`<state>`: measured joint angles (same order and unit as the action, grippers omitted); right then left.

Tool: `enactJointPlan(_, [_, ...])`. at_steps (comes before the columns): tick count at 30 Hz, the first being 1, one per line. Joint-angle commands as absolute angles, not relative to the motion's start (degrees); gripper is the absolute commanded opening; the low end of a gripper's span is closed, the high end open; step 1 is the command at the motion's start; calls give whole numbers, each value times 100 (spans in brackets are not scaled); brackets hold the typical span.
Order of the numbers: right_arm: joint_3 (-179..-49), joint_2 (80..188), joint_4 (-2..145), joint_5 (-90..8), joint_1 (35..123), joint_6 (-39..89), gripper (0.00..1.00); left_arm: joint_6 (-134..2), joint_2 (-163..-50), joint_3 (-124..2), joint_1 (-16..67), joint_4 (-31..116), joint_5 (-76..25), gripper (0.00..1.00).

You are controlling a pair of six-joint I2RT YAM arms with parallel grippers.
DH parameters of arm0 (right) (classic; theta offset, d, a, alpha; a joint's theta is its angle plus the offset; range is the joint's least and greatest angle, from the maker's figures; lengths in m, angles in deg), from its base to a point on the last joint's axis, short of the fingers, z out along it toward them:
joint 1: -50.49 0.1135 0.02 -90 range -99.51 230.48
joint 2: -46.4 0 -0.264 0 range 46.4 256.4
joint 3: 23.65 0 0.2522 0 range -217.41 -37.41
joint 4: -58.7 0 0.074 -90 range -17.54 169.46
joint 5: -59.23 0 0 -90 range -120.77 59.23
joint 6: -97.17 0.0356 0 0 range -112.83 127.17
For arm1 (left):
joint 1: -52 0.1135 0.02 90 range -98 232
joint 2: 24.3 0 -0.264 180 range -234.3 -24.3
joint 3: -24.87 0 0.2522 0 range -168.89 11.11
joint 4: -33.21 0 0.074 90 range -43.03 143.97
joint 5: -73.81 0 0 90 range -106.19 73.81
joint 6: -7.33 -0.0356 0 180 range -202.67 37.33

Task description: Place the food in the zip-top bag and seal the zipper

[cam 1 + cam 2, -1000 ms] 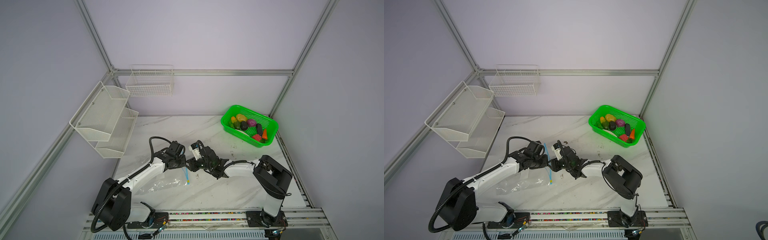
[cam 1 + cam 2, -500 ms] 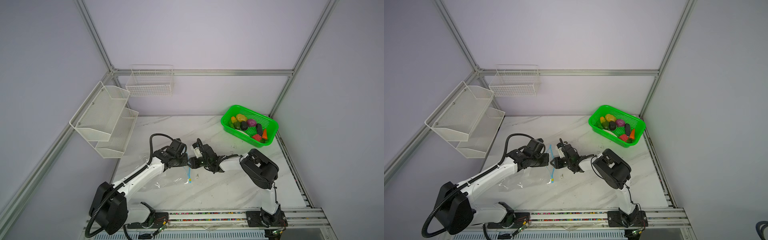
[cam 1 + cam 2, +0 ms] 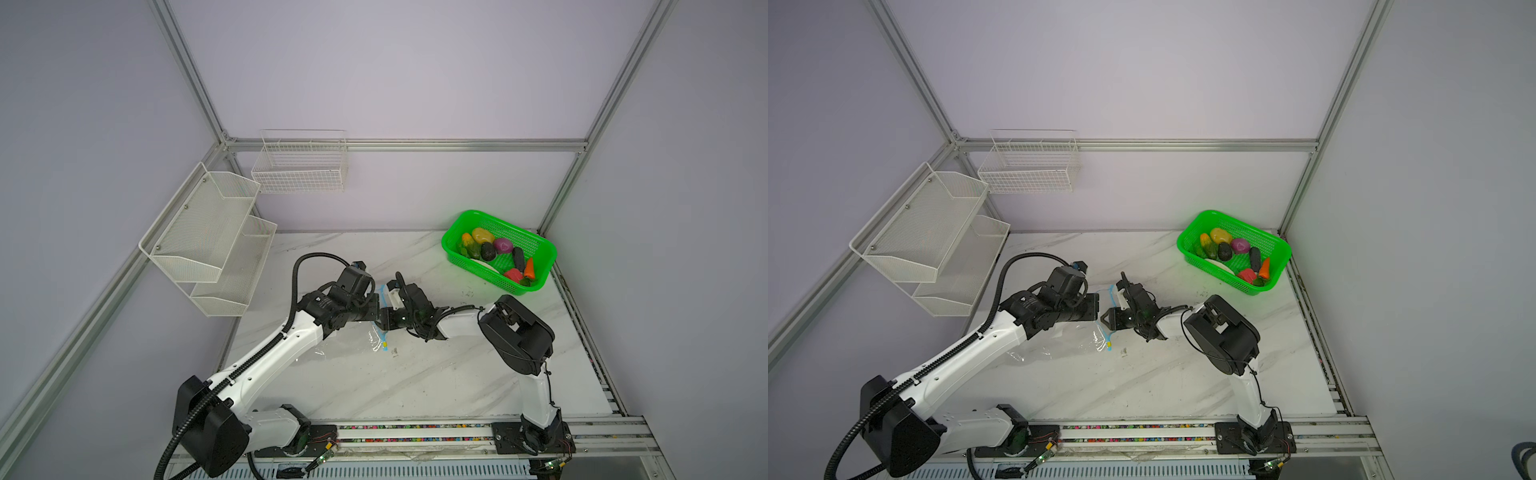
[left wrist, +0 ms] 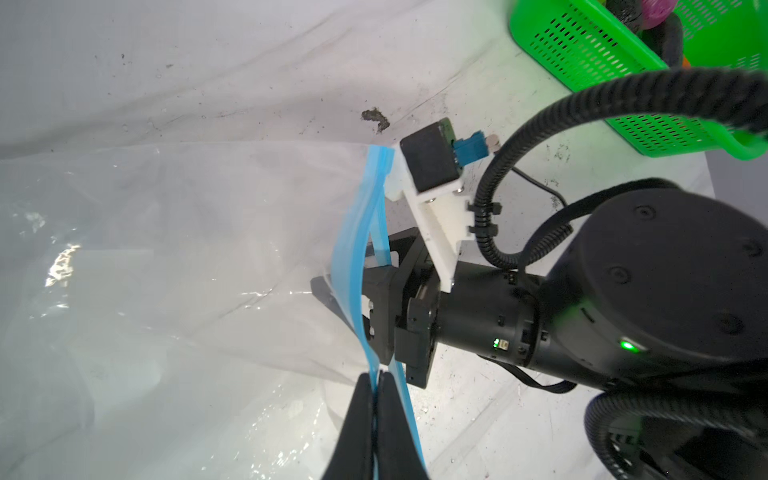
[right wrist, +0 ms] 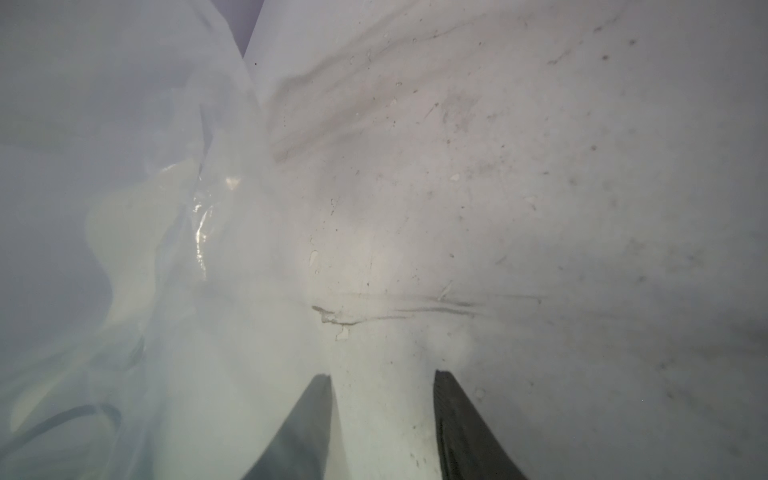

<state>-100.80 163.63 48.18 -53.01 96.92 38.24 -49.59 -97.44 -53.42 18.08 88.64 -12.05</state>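
Left tool [image 4: 376,384] was closed completely on the zipper [image 4: 353,266], pinching one blue lip of the strip between its two black fingers. Right tool [image 5: 382,374] stood with its jaws partly apart and nothing visibly between them. In the right wrist view only hazy film and the marble table showed past its fingers. In the left wrist view one dark finger of the Right tool showed through the film behind the blue strip. It was judged to be inside the bag mouth, though contact with the second lip could not be confirmed.

Location. The zip-top bag [image 3: 345,345] lay on the table [image 3: 415,374], well apart from the green basket [image 3: 482,276], on the side of the basket toward the left arm's base. Both tools met at the bag edge nearest the basket. The yellow slider [image 3: 384,344] sat at the zipper end farthest from the basket.

Status. The food [image 3: 494,251] lay entirely inside the green basket; no piece was seen in the bag or in either tool. The strip was parted along its middle, so the step in hand was judged to be opening the mouth.

Remaining, as judged: widen the mouth, transfer every piece from the basket to the bag, then run the slider along the strip — neither loading nor sealing had begun.
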Motion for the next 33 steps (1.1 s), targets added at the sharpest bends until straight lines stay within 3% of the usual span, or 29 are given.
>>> enactJointPlan(1, [-10161,16476,5009,-5110,9675,4010,43,-5172,-9529,-5950,1781,8928,-1107,0])
enactJointPlan(20, [-10965,17067,5233,-5421,9671,3968,44,-4908,-8903,-5719,1782,9417,-767,0])
enactJointPlan(33, [-10668,16478,5265,-5652,9683,3961,49,-4972,-9421,-5496,1789,9020,-687,0])
